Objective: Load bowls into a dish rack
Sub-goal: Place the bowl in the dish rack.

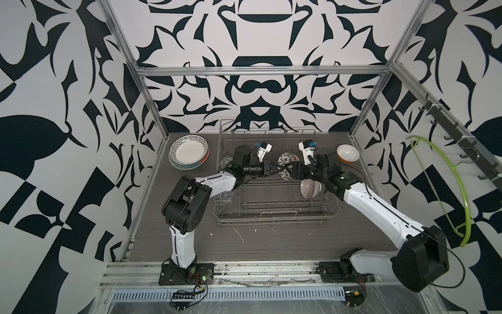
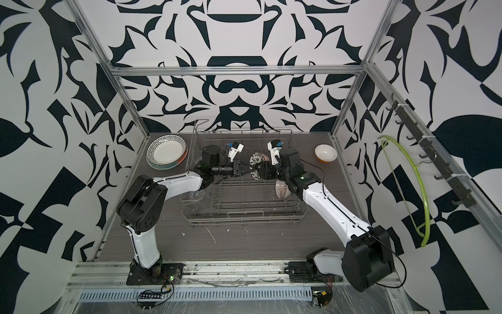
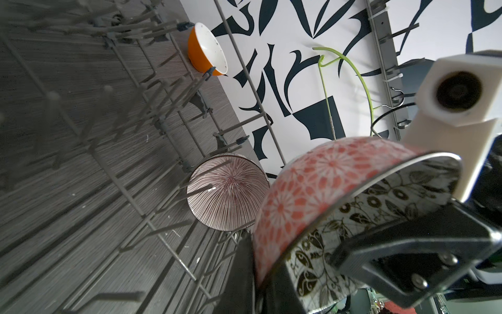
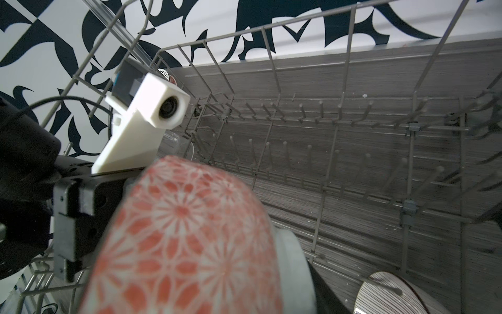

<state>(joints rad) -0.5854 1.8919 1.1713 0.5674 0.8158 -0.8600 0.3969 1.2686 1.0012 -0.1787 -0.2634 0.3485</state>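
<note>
Floral bowl [image 1: 285, 159] on edge above mid dish rack [image 1: 271, 215], mouth twd 9 o'clock, foot twd 3. Left fingers [image 3: 407, 244] clenched on its rim. Right fingers [image 4: 326, 293] astride the bowl, one on the mouth side, one by the foot; can't tell if gripping. Striped bowl [image 1: 311, 189] sits among the tines [image 4: 309, 157] at 4 o'clock. Orange bowl [image 1: 347, 152] on table [image 1: 244, 244], 3 o'clock, outside rack.

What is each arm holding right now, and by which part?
Left gripper: the floral bowl, pinched at its rim, one finger inside, one outside. Right gripper is at the same bowl; grip unclear.
</note>
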